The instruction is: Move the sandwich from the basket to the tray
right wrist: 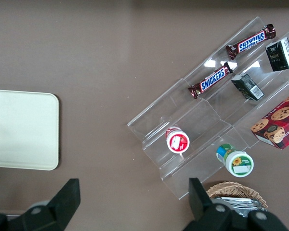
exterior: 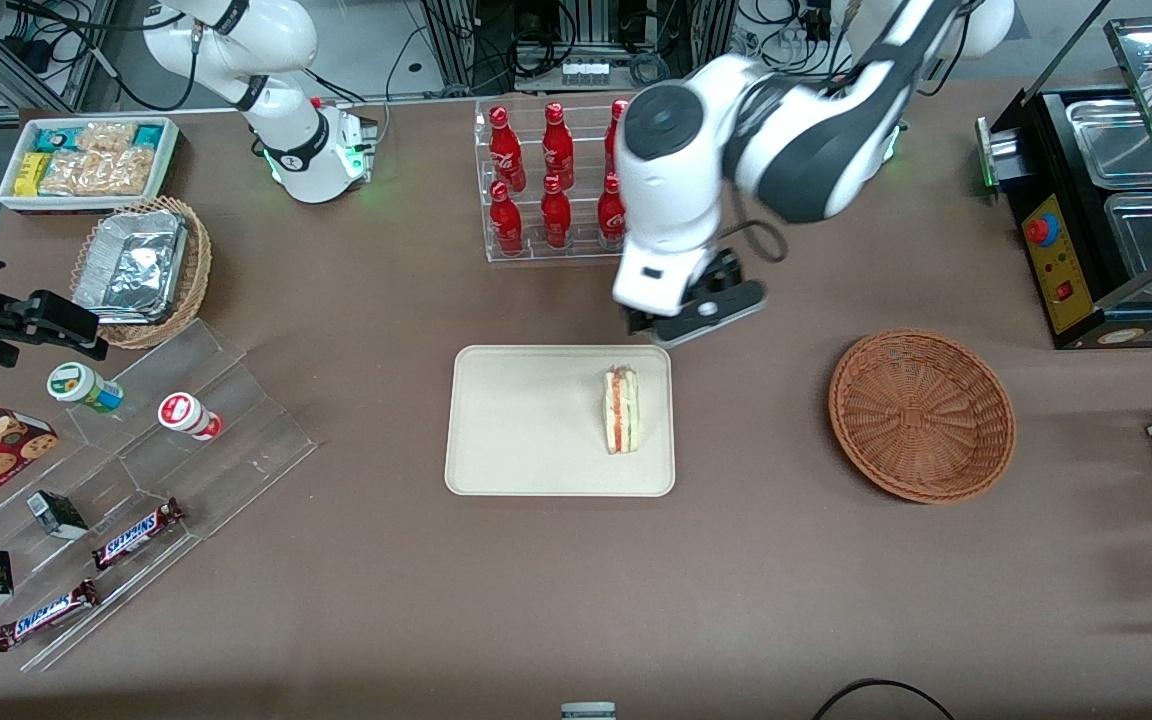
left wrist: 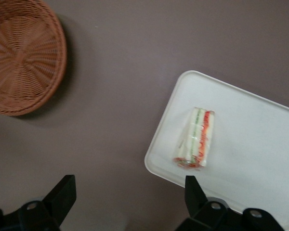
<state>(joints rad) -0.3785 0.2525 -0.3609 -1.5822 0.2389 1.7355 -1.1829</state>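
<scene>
**A:** fingers [left wrist: 62,195] are seen spread wide with nothing held; the gripper [left wrist: 127,202] is moving above the table, just off the tray [exterior: 526,420] edge farthest from the front camera; the sandwich [exterior: 622,409] is laid on the tray, the basket [exterior: 921,415] is emptied; placing looks done, only a retreat seems needed.

**B:** agreed; Snickers bars [exterior: 136,533] can be read, nothing else clearly.

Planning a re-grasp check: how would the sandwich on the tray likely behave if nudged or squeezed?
The sandwich looks soft, so a squeeze would probably dent it. Standing on a narrow edge on the tray, it may tip when nudged. The open gripper hangs above, holding nothing.
</scene>
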